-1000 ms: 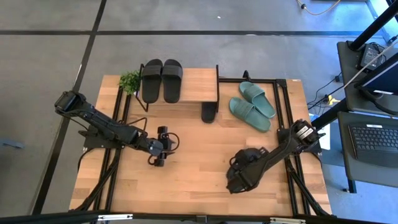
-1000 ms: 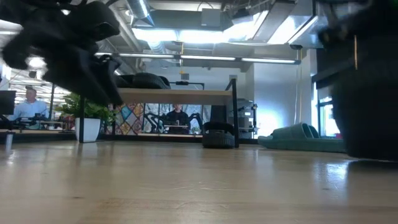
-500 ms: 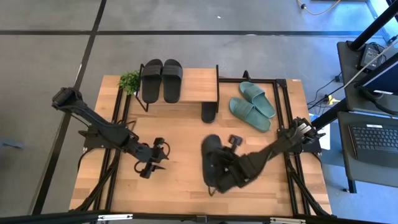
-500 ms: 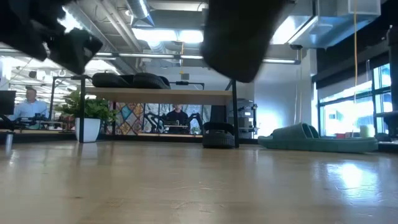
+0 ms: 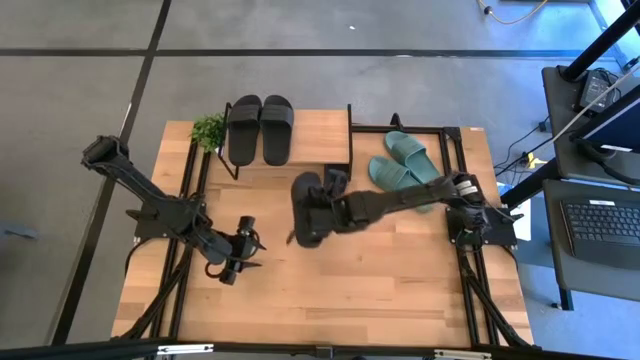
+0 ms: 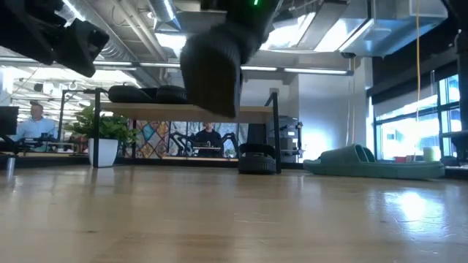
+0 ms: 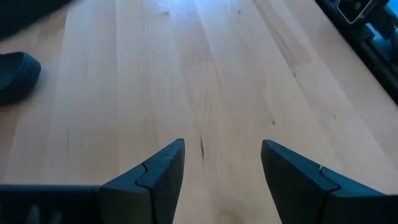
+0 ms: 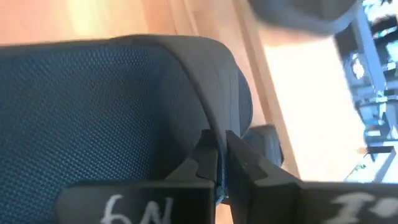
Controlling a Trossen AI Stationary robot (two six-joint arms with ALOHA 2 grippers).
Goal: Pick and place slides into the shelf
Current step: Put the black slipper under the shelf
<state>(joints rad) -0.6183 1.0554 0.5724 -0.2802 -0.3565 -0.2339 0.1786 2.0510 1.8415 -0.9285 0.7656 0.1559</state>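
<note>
My right gripper [image 5: 328,208] is shut on a black slide [image 5: 308,208], carried in the air just near of the shelf [image 5: 318,137]; in the low view the slide [image 6: 212,73] hangs high above the tabletop. Two black slides [image 5: 260,128] lie on the shelf's wooden top, and another black slide [image 5: 337,181] sits under its right end. Two teal slides [image 5: 405,170] lie on the table to the right of the shelf. My left gripper [image 5: 245,252] is open over bare wood at the table's left middle, its fingers spread [image 7: 222,155]. My right gripper pinches the black slide by the edge of its wide strap [image 8: 205,134] between the two fingers [image 8: 245,168]. The fingers come roughly level from the table's right. The slide is lifted clear of the table and tilted.
A small potted plant [image 5: 208,130] stands at the shelf's left end. Black frame rails [image 5: 190,190] run along both sides of the table. Bare wood [image 5: 330,285] fills the near half. People sit at desks in the room beyond [image 6: 33,124].
My right gripper carried the black slide up from the near right of the table, first leftward, then toward the far edge up to the shelf's front. My left gripper drew back a little toward the near left and stayed open.
</note>
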